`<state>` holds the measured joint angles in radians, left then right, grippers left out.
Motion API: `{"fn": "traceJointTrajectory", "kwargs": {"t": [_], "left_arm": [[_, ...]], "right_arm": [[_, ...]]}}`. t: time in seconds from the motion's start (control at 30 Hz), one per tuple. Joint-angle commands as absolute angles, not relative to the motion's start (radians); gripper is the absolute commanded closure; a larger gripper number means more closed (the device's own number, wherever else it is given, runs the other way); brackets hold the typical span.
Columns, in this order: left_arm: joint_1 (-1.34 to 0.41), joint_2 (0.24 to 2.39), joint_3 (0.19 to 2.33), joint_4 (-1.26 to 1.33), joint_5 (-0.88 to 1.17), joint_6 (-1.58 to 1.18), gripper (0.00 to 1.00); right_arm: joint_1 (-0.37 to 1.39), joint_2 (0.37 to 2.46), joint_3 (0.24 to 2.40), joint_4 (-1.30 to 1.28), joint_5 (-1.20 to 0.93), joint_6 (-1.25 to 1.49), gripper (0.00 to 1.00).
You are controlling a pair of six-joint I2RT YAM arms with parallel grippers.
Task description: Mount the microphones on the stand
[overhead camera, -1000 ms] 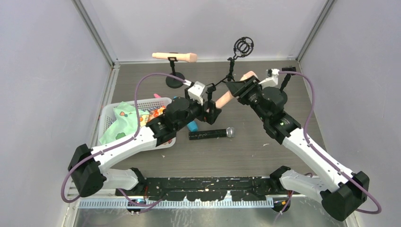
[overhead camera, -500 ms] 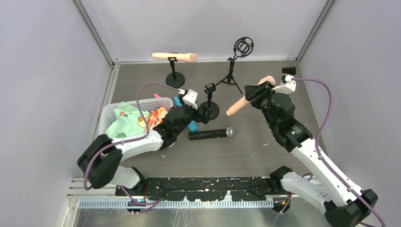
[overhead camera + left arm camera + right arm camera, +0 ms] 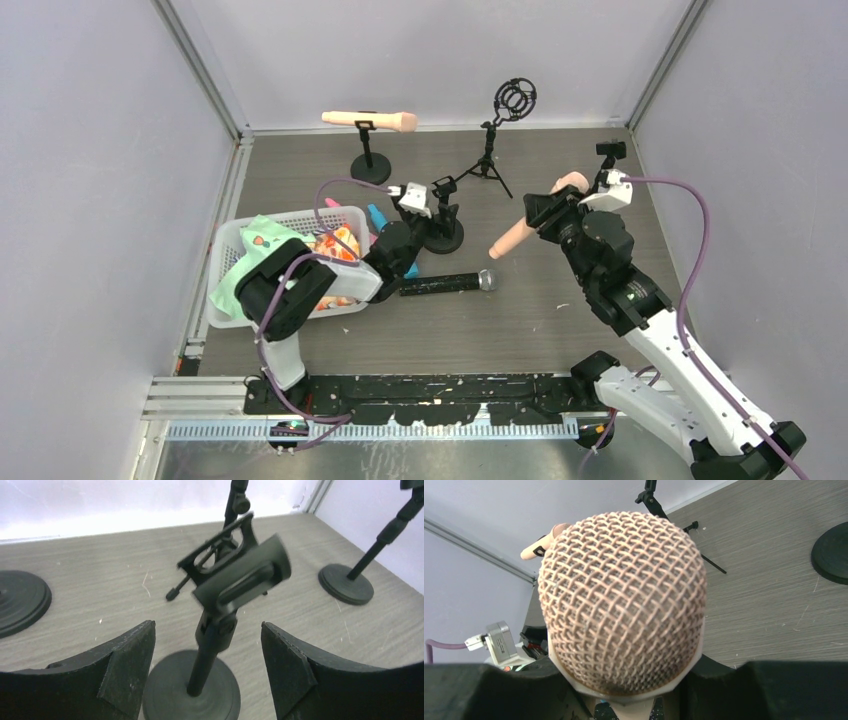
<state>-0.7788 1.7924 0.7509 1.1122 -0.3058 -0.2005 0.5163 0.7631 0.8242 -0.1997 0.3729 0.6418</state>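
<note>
My right gripper (image 3: 543, 212) is shut on a peach-beige microphone (image 3: 520, 228) and holds it tilted in the air, right of the middle stand (image 3: 443, 192). Its mesh head (image 3: 624, 600) fills the right wrist view above the gripper (image 3: 624, 692). My left gripper (image 3: 432, 222) is open, with its jaws either side of that stand's post (image 3: 210, 650), not touching it; the empty clip (image 3: 240, 575) is above. A second peach microphone (image 3: 370, 120) sits on the back-left stand. A black microphone (image 3: 447, 283) lies on the table. A blue microphone (image 3: 409, 268) is mostly hidden under my left arm.
A white basket (image 3: 232, 312) of cloth and toys stands at the left. A tripod stand with a ring mount (image 3: 514, 99) is at the back middle. Another clip stand (image 3: 607, 150) is at the back right, behind my right arm.
My right gripper has carried the peach microphone to the right, away from the middle stand. My left arm has folded back while its gripper stays at the stand.
</note>
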Motion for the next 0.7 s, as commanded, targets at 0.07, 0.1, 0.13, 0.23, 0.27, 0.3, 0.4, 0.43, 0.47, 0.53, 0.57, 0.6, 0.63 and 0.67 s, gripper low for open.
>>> {"fn": "traceJointTrajectory", "kwargs": {"t": [0.07,0.1,0.13,0.23,0.27,0.3,0.4,0.43,0.47,0.53,0.57,0.6,0.63,0.67], "left_arm": [[-0.818,1.873,0.865,1.254,-0.479,-0.093,0.27],[-0.821,1.886,0.874,1.255,-0.492,-0.082,0.28],[-0.825,1.9,0.885,1.254,-0.503,-0.076,0.29],[-0.831,1.932,0.911,1.253,-0.524,-0.066,0.32],[-0.831,1.939,0.916,1.253,-0.534,-0.067,0.34],[-0.831,1.951,0.922,1.253,-0.546,-0.07,0.36],[-0.831,1.971,0.935,1.25,-0.571,-0.079,0.44],[-0.831,1.975,0.939,1.251,-0.572,-0.082,0.46],[-0.831,1.98,0.945,1.251,-0.572,-0.084,0.48],[-0.831,1.988,0.954,1.25,-0.572,-0.086,0.52],[-0.831,1.991,0.959,1.251,-0.572,-0.086,0.53],[-0.831,1.993,0.962,1.251,-0.571,-0.086,0.55],[-0.831,1.994,0.966,1.251,-0.569,-0.086,0.57],[-0.831,1.994,0.967,1.251,-0.564,-0.085,0.58]], "right_arm": [[0.517,0.734,0.818,-0.185,0.363,0.608,0.99],[0.516,0.733,0.819,-0.185,0.359,0.607,0.99],[0.516,0.734,0.817,-0.184,0.355,0.606,0.99],[0.517,0.736,0.819,-0.185,0.347,0.603,0.99],[0.517,0.738,0.82,-0.185,0.347,0.602,0.99],[0.517,0.737,0.822,-0.185,0.347,0.601,0.99],[0.516,0.738,0.823,-0.178,0.346,0.599,0.99],[0.515,0.739,0.824,-0.178,0.344,0.6,0.99],[0.516,0.741,0.825,-0.179,0.342,0.6,0.99],[0.517,0.742,0.827,-0.179,0.338,0.601,0.99],[0.516,0.742,0.827,-0.178,0.338,0.601,0.99],[0.517,0.744,0.827,-0.178,0.337,0.601,0.99],[0.516,0.744,0.827,-0.179,0.339,0.601,0.99],[0.517,0.744,0.827,-0.178,0.342,0.602,0.99]]}}
